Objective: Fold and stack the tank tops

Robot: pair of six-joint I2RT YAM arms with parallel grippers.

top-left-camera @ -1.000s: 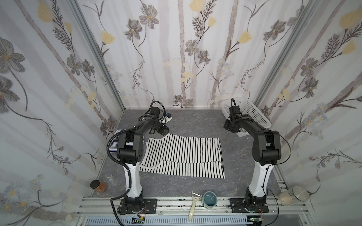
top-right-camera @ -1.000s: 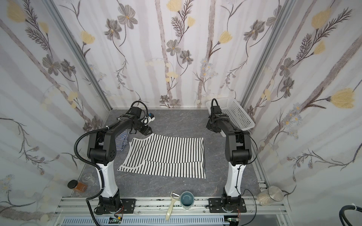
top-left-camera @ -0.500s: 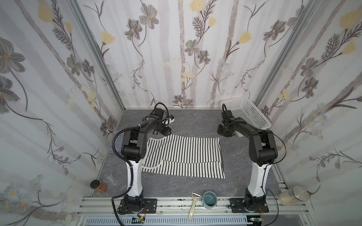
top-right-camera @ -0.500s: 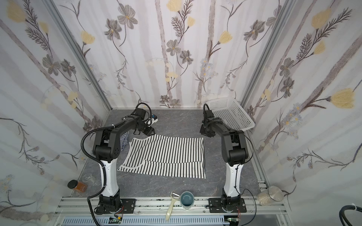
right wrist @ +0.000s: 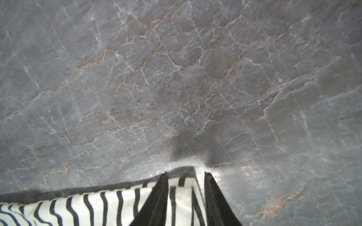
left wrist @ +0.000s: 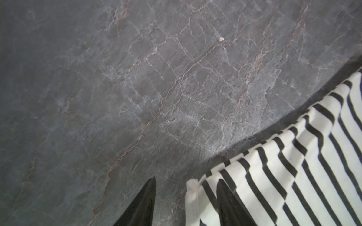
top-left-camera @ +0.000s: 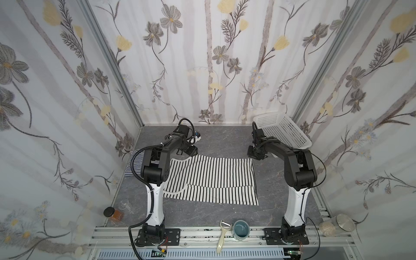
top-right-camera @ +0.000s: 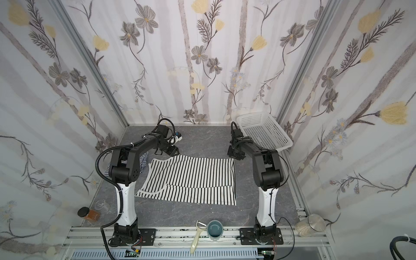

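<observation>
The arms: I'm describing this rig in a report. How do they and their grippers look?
Both the left arm and right arm have a white lower column under black joints and links. A ribbed black hose loops along the left; a thin black cable hangs by the right. The left gripper and right gripper have slim, pointed black fingers.

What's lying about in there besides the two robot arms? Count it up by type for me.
Tank tops: 2 (wide-striped top, fine-striped top)
Jars: 2 (amber jar, clear jar)
Basket: 1
Cup: 1
Peeler: 1
Clear glassy item, hard to identify: 1
Total: 8
</observation>
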